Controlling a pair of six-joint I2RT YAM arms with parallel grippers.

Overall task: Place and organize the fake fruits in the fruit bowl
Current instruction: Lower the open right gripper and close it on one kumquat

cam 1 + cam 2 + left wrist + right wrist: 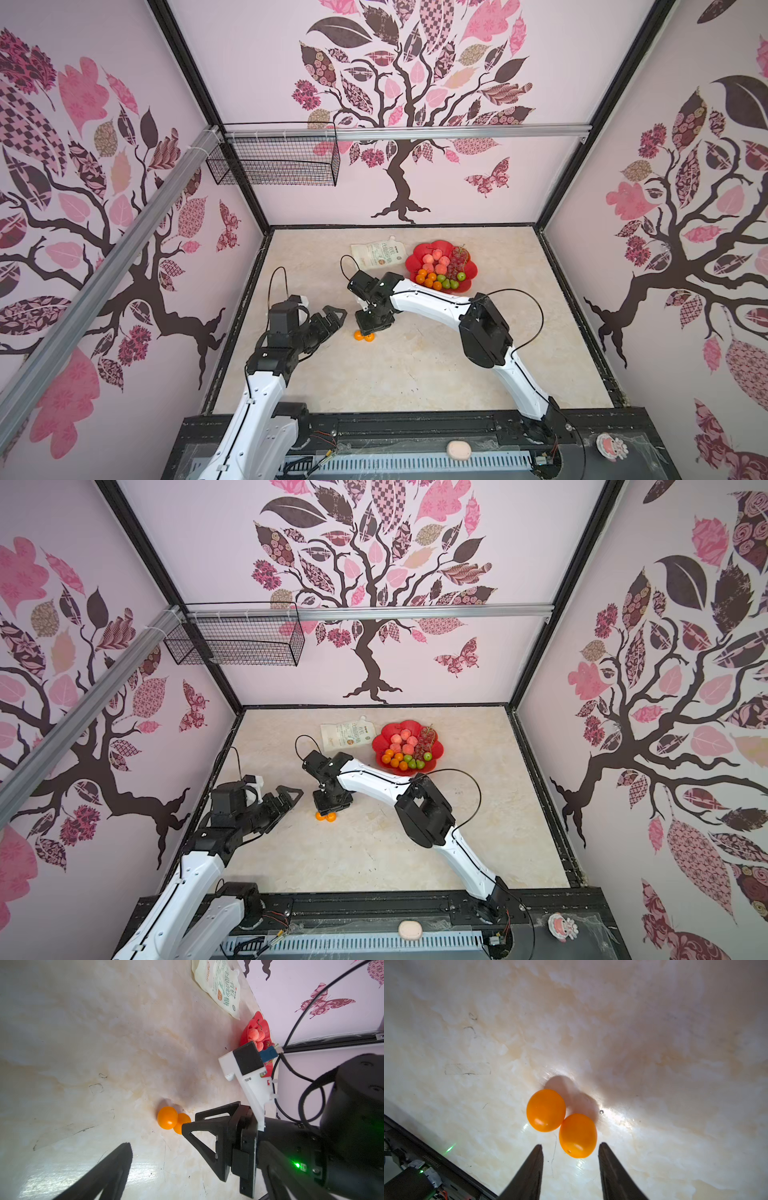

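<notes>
Two tangerines (359, 335) lie out on the surface (415, 365), touching side by side: the left-hand tangerine (546, 1110) and the right-hand tangerine (577, 1135). Our right tool (570, 1146) hangs above the right-hand tangerine with its jaws released and parted, grasping nothing. In the right wrist view that fruit sits just ahead of the gap between the fingertips. Its slightly longer axis runs along the fingers, so we judge that a short drop would let the jaws close across its narrow width. Our left tool (337, 319) sits just left of the pair, also spread and empty. The fruit bowl (417, 253), already holding the other fruits, lies far and right of the pair, well apart, on the right arm's side
</notes>
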